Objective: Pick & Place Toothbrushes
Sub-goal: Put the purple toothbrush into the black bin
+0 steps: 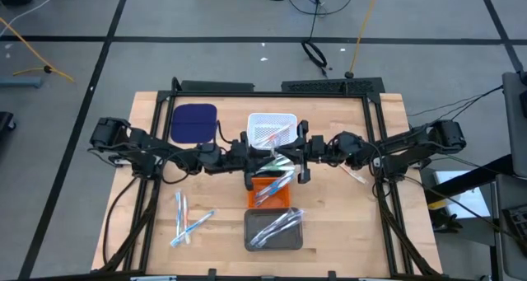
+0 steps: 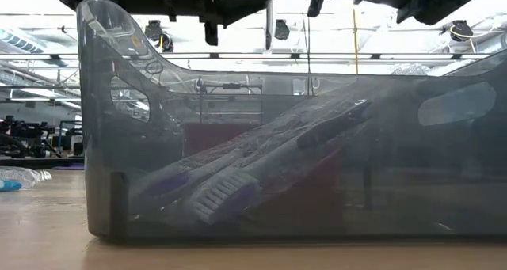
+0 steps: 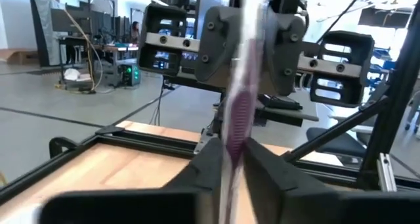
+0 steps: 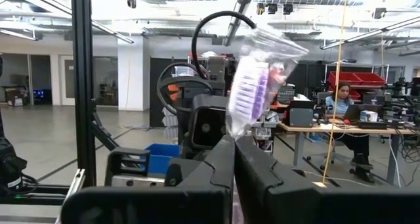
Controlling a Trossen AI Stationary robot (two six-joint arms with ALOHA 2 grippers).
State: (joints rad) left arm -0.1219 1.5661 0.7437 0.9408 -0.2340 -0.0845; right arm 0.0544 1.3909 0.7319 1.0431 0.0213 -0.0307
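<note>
Both grippers meet above the middle of the table, over the gap between the white and orange trays. My left gripper and my right gripper face each other, the right shut and the left closing on one clear-wrapped toothbrush with purple bristles. More toothbrushes lie in the orange tray, slanting over its rim, and in the grey tray. Several lie loose on the wood at the left, and one lies near the right arm. In the low view the grey tray's wall fills the picture, with wrapped brushes inside. My left gripper is closing on the wrapped toothbrush between its two fingers on the purple part; the brush stands out beyond the fingers, lifted clear of the trays. My right gripper pinches the same brush from the opposite side; its wrapped bristle end sticks out beyond the fingers, clear of everything below.
A white mesh tray stands beyond the grippers and a dark blue pad at the far left. The black frame borders the table. The room behind holds desks and a seated person.
</note>
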